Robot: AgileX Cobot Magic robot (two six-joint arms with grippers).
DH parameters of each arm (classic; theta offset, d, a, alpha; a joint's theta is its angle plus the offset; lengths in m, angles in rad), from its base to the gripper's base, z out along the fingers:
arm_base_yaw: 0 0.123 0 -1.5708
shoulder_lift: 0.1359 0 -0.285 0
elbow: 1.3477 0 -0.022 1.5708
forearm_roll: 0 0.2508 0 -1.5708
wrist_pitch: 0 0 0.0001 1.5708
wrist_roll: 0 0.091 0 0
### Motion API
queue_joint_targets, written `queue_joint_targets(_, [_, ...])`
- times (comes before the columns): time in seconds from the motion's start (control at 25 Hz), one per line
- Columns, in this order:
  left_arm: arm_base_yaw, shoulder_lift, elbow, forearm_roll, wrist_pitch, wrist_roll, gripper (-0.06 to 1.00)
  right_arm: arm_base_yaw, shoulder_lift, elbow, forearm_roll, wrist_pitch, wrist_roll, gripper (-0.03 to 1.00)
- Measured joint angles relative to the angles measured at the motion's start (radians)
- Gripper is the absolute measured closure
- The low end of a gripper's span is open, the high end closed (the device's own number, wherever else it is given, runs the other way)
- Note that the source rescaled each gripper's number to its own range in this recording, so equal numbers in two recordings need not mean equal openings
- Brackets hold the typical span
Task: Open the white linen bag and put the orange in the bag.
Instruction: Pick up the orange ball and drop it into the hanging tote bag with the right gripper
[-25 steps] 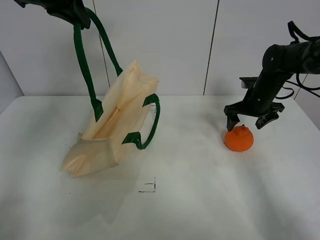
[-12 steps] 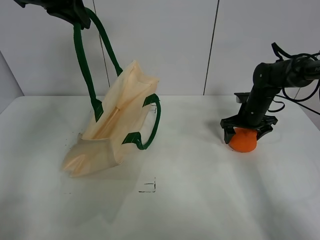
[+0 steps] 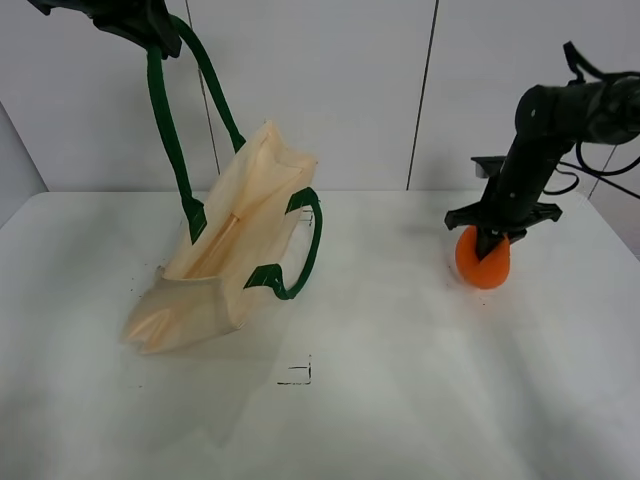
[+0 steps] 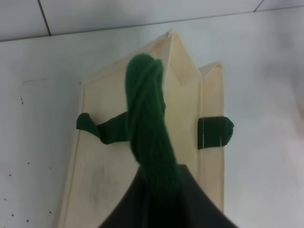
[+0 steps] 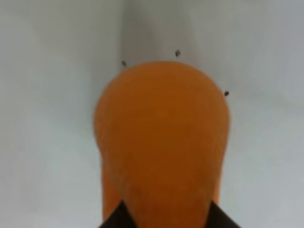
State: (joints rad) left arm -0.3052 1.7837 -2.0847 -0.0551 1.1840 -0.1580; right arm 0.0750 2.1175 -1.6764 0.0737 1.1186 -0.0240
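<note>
The white linen bag (image 3: 225, 255) hangs tilted at the left, its bottom resting on the table and its mouth gaping. My left gripper (image 3: 140, 22) is shut on one dark green handle (image 3: 165, 120) and holds it high; the other handle (image 3: 300, 245) droops at the bag's side. In the left wrist view the handle (image 4: 147, 123) runs from the jaws down to the bag (image 4: 185, 104). My right gripper (image 3: 490, 235) is shut on the orange (image 3: 483, 262) and holds it just above the table at the right. The orange (image 5: 161, 137) fills the right wrist view.
The white table (image 3: 400, 380) carries a small black corner mark (image 3: 300, 375) near the front middle. A white panelled wall (image 3: 330, 90) stands behind. Open table lies between the bag and the orange.
My right gripper came down over the orange, shut on it, and has lifted it slightly. The left gripper and the bag have not moved.
</note>
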Motion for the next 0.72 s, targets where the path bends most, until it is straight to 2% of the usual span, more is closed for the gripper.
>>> queue_joint_targets(0.16, [0.000,0.000,0.000,0.000,0.000,0.000,0.94,0.001,-0.076,-0.162,0.178,0.084,-0.071,0.96])
queue_joint_targets(0.24, [0.000,0.000,0.000,0.000,0.000,0.000,0.94,0.007,-0.103,-0.230,0.297,0.089,-0.104,0.96])
queue_joint_targets(0.4, [0.000,0.000,0.000,0.000,0.000,0.000,0.94,0.070,-0.122,-0.317,0.447,0.091,-0.142,0.96])
queue_joint_targets(0.56, [0.000,0.000,0.000,0.000,0.000,0.000,0.94,0.199,-0.117,-0.323,0.476,0.089,-0.170,0.96])
queue_joint_targets(0.72, [0.000,0.000,0.000,0.000,0.000,0.000,0.94,0.324,-0.091,-0.323,0.476,0.032,-0.175,0.96])
